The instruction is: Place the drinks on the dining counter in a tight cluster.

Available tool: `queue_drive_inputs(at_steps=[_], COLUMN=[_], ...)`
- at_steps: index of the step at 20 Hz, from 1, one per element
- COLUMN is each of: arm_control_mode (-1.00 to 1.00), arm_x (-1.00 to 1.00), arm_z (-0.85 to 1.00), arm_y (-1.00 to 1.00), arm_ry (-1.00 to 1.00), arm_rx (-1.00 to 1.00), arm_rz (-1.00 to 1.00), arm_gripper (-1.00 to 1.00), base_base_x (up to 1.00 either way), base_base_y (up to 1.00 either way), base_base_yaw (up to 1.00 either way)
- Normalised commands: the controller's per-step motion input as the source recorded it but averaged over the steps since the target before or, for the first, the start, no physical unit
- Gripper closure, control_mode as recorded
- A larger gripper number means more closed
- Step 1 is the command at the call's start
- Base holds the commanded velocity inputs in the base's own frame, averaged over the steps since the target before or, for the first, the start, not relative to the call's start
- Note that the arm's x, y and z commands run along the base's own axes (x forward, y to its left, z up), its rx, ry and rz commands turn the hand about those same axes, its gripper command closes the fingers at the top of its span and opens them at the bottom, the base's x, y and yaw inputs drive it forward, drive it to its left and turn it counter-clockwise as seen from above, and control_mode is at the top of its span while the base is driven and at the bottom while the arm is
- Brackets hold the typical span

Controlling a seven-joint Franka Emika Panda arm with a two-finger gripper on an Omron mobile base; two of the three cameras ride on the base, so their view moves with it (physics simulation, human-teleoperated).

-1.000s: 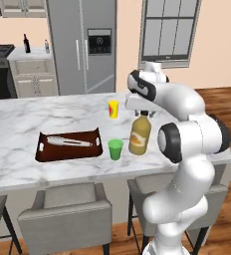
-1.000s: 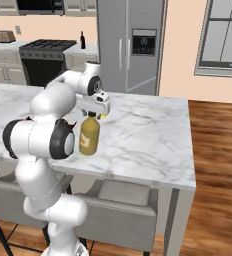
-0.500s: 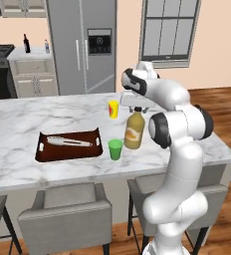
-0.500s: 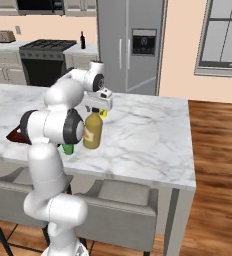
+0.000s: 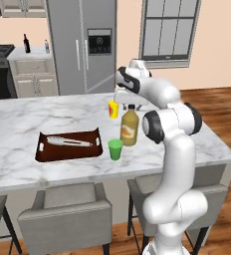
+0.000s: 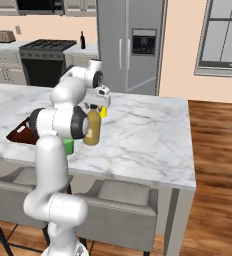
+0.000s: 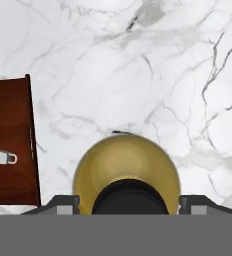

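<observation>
- One juice bottle [image 5: 129, 128] stands upright on the dining counter [image 5: 28, 124], and we have our gripper [image 5: 127, 99] right above its black cap [image 7: 130, 197].
- We look straight down from the hand: the yellow shoulder of the bottle sits between the two finger tips [image 7: 66, 206], the cap dead centre.
- We cannot tell whether the fingers are gripping the bottle or just flanking it.
- Just beside the bottle, toward the stools, stands a green cup [image 5: 116, 149]; behind it, a small yellow cup [image 5: 113, 109].
- We see the brown tray [image 5: 69, 146] further left on the marble, a metal utensil [image 5: 70, 142] lying in it.
- Far back, on the worktop by the stove, a dark wine bottle [image 5: 26, 44] and a small pale bottle [image 5: 47, 47] stand close together.
</observation>
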Motion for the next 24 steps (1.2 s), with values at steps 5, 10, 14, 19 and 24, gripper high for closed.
queue_drive_inputs(at_steps=[5, 10, 14, 19, 24], arm_control_mode=[-1.0, -1.0, -1.0, -1.0, -1.0], arm_x=[0.3, 0.22, 0.14, 0.19, 0.12], arm_z=[-0.32, -0.42, -0.47, -0.56, -0.72], arm_y=[0.05, 0.08, 0.0, 0.0, -0.01], arm_ry=[-0.04, -0.18, -0.18, -0.07, -0.09], arm_rx=[-0.03, -0.14, -0.12, -0.03, 0.0], arm_rz=[0.0, 0.0, 0.0, 0.0, 0.0], arm_gripper=[1.0, 1.0, 1.0, 1.0, 1.0], base_base_x=[0.0, 0.0, 0.0, 0.0, 0.0], base_base_y=[0.0, 0.0, 0.0, 0.0, 0.0], base_base_yaw=[0.0, 0.0, 0.0, 0.0, 0.0])
